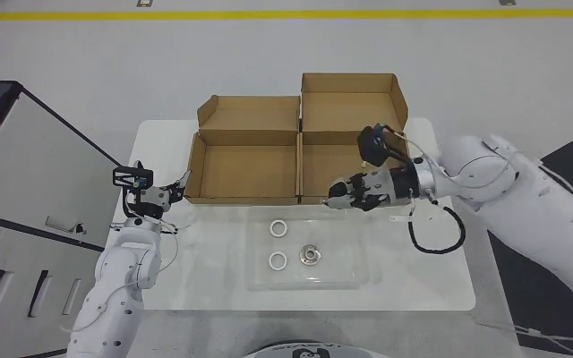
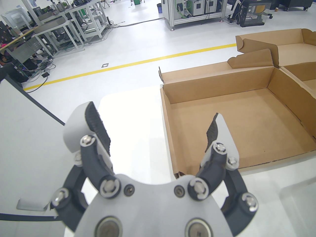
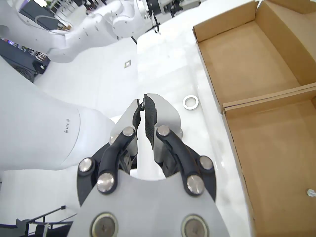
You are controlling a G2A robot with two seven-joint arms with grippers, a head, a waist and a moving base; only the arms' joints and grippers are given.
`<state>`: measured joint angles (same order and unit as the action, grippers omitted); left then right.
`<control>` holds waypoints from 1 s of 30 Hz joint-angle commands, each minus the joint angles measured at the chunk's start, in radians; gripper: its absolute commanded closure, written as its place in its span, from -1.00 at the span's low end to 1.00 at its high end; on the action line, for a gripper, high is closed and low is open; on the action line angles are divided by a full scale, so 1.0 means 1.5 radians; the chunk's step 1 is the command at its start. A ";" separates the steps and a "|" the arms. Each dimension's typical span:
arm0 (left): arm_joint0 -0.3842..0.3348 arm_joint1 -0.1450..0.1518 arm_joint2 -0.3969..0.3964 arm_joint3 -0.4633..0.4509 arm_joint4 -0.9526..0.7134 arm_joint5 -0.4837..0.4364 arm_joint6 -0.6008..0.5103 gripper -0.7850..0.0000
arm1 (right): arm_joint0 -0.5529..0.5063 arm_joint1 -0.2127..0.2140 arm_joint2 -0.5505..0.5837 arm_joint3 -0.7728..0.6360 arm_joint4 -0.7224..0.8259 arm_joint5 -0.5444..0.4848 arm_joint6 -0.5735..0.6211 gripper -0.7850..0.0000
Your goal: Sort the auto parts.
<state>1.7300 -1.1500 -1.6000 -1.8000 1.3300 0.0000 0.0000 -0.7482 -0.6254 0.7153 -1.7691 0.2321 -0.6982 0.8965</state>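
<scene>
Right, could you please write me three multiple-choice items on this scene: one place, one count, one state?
1. Where do the white rings lie? A in a cardboard box; B in the clear tray; C in a gripper.
2. How many white rings are there? A one; B two; C four.
3. How is the left gripper? A open and empty; B shut on a ring; C shut on a box flap.
Key: 1 B, both sit on the tray's floor in the top view; 2 B, two show there; 3 A, its fingers stand apart with nothing between.
</scene>
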 commanded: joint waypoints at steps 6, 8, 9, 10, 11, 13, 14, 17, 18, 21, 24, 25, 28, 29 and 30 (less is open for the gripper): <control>0.000 0.000 0.000 0.000 0.000 0.000 0.000 -1.00 | -0.049 0.017 0.059 0.006 0.110 -0.071 -0.020 1.00; 0.000 0.000 0.000 0.000 0.000 0.000 0.000 -1.00 | -0.057 0.019 0.071 0.007 0.145 -0.090 -0.021 1.00; 0.000 0.000 0.000 0.000 0.000 0.000 0.000 -1.00 | -0.060 0.020 0.076 0.006 0.161 -0.100 -0.019 1.00; 0.000 0.000 0.000 0.000 0.000 0.000 0.000 -1.00 | -0.062 0.020 0.081 0.006 0.176 -0.107 -0.016 1.00; 0.000 0.000 0.000 0.000 0.000 0.000 0.000 -1.00 | -0.065 0.020 0.084 0.006 0.193 -0.115 -0.013 1.00; 0.000 0.000 0.000 0.000 0.000 0.000 0.000 -1.00 | -0.067 0.019 0.089 0.004 0.225 -0.129 -0.006 1.00; 0.000 0.000 0.000 0.000 0.000 0.000 0.000 -1.00 | -0.067 0.018 0.090 0.002 0.242 -0.137 -0.001 1.00; 0.000 0.000 0.000 0.000 0.000 0.000 0.000 -1.00 | -0.063 0.013 0.089 -0.005 0.278 -0.143 0.007 1.00; 0.000 0.000 0.000 0.000 0.000 0.000 0.000 -1.00 | -0.060 0.011 0.087 -0.012 0.285 -0.143 0.007 1.00; 0.000 0.000 0.000 0.000 0.000 0.000 0.000 -1.00 | -0.049 0.004 0.079 -0.026 0.313 -0.147 0.004 1.00; 0.000 0.000 0.000 0.000 0.000 0.000 0.000 -1.00 | -0.033 -0.005 0.068 -0.036 0.341 -0.147 0.003 1.00; 0.000 0.000 0.000 0.000 0.000 0.000 0.000 -1.00 | -0.028 -0.008 0.064 -0.039 0.353 -0.148 0.003 1.00; 0.000 0.000 0.000 0.000 0.000 0.000 0.000 -1.00 | -0.007 -0.018 0.052 -0.049 0.387 -0.144 0.006 1.00; 0.000 0.000 0.000 0.000 0.000 0.000 0.000 -1.00 | -0.001 -0.022 0.049 -0.051 0.397 -0.143 0.007 1.00; 0.000 0.000 0.000 0.000 0.000 0.000 0.000 -1.00 | 0.006 -0.025 0.045 -0.053 0.407 -0.142 0.008 1.00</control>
<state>1.7300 -1.1500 -1.6000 -1.8000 1.3300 0.0000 0.0000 -0.7488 -0.6583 0.7874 -1.8459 0.8281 -0.9131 0.9072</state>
